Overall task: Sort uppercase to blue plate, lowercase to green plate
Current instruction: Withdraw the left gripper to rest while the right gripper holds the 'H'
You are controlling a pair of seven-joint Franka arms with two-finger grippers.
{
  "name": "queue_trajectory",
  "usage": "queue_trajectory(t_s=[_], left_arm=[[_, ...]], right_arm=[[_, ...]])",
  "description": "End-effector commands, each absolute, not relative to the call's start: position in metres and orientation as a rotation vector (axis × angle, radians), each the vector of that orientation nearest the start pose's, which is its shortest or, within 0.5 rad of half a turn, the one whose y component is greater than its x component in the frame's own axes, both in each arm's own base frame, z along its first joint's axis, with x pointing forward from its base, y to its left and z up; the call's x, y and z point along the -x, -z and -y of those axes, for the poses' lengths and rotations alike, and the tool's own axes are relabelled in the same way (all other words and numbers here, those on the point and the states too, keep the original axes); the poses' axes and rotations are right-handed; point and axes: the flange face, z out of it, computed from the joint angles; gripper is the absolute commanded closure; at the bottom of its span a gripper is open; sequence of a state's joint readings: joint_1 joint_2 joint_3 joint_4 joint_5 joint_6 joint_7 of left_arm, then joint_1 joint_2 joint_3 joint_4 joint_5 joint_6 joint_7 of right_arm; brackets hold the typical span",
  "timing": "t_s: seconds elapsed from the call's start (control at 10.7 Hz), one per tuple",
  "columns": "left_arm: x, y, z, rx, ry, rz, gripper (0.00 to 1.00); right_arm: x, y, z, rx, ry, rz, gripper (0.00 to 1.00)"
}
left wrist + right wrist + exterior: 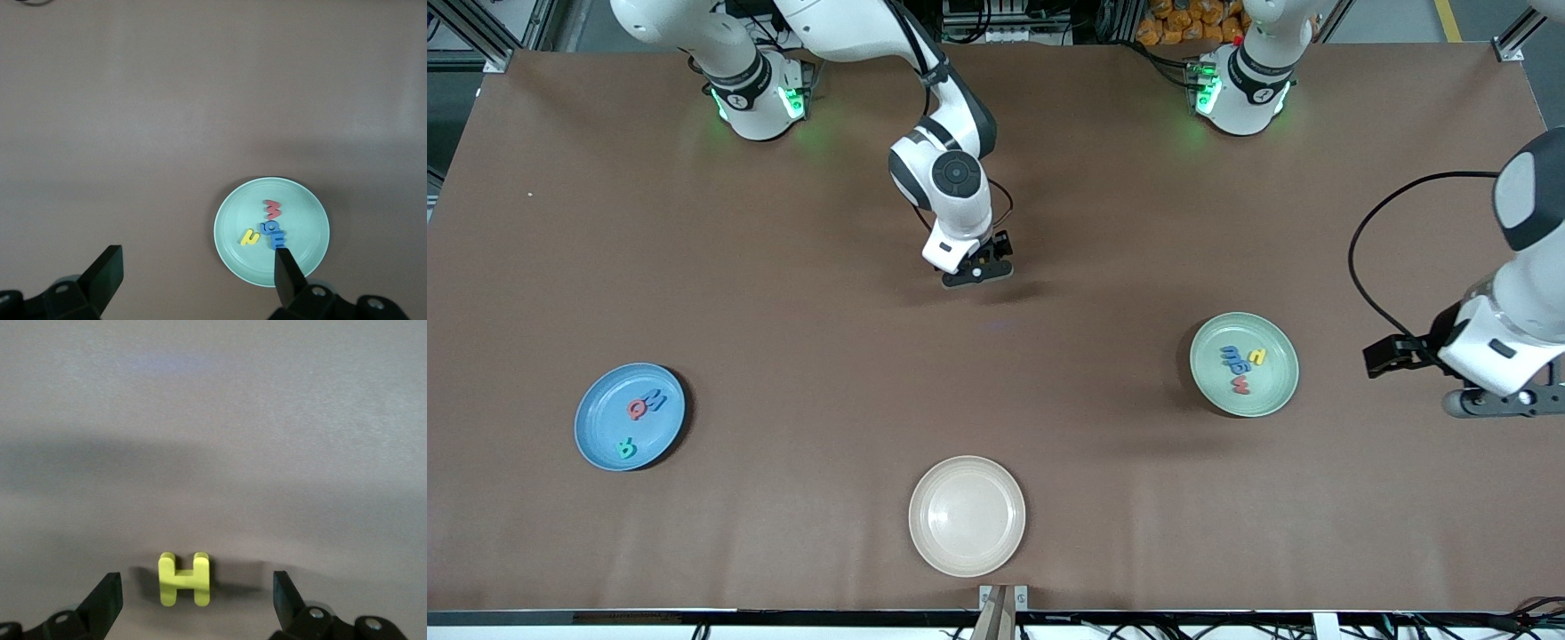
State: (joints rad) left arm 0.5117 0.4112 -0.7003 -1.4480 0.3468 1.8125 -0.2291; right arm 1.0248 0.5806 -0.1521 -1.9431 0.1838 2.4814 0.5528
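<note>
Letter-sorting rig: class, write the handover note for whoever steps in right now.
Right pincer: open, low over the yellow H, which lies on the bare table mid-table.
Left pincer: open, waiting off the green plate at the left arm's end of the table.
Done: blue plate holds red Q, blue M and green R; the green plate holds four lowercase letters.
Left: grasp the H and carry it to the blue plate.
Cream plate is unused.

Four letters (268, 227) on green plate (233, 247)
</note>
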Motion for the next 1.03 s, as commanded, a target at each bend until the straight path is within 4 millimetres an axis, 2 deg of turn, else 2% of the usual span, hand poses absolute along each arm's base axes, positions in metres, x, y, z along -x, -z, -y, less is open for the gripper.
queue_trajectory(t_s=[0.0,0.09,0.19,0.37,0.56,0.65,0.75,0.93], left_arm=[[-0.667,-0.507,0.028,3.101,0.079,0.001,0.00],[-0.667,-0.509,0.029,3.102,0.085,0.000,0.00],[-0.666,-0.524,0.024,3.102,0.121,0.018,0.00],[-0.666,-0.536,0.018,3.142,0.131,0.055,0.00],[-0.662,-0.553,0.045,3.087,0.175,0.013,0.00],[-0.662,-0.550,0.064,3.046,0.171,-0.006,0.00],[-0.658,-0.560,0.070,3.068,0.187,0.028,0.00],[-0.656,-0.571,0.068,3.085,0.208,0.067,0.00]], right_arm=[[-0.388,-0.184,-0.469,3.144,-0.056,0.273,0.00],[-0.389,-0.183,-0.470,3.144,-0.051,0.259,0.00],[-0.388,-0.182,-0.470,3.145,-0.048,0.246,0.00],[-0.387,-0.181,-0.472,3.143,-0.045,0.243,0.00],[-0.385,-0.176,-0.477,3.143,-0.034,0.222,0.00],[-0.387,-0.177,-0.477,3.140,-0.028,0.216,0.00],[-0.388,-0.177,-0.480,3.137,-0.023,0.221,0.00],[-0.389,-0.175,-0.480,3.139,-0.022,0.220,0.00]])
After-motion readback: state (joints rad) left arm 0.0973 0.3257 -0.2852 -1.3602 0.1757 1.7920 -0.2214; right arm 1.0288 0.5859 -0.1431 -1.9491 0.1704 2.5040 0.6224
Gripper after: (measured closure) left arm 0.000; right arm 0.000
